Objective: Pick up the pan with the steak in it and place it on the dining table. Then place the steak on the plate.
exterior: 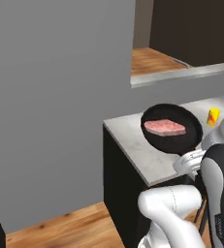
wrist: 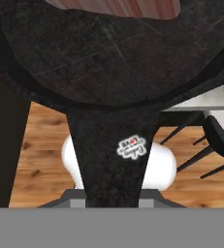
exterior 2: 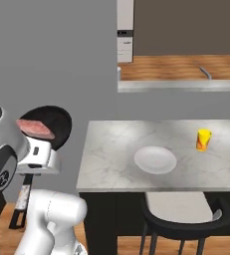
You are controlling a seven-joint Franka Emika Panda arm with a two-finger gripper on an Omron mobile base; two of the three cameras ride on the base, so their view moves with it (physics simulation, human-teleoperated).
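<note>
A: Hand [exterior: 191,160] state?
B: Closed on pan [exterior: 172,128] handle; pan raised beside surface [exterior 2: 116,149] edge.
A: Steak [exterior: 165,127] location?
B: Inside pan. Plate [exterior 2: 155,159] on surface, near yellow cup [exterior 2: 203,139].

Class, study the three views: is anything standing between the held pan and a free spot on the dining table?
Nothing visible does. The gripper holds the pan with the steak beside the dining table; the near end is bare. The plate and a yellow cup sit farther along.
</note>
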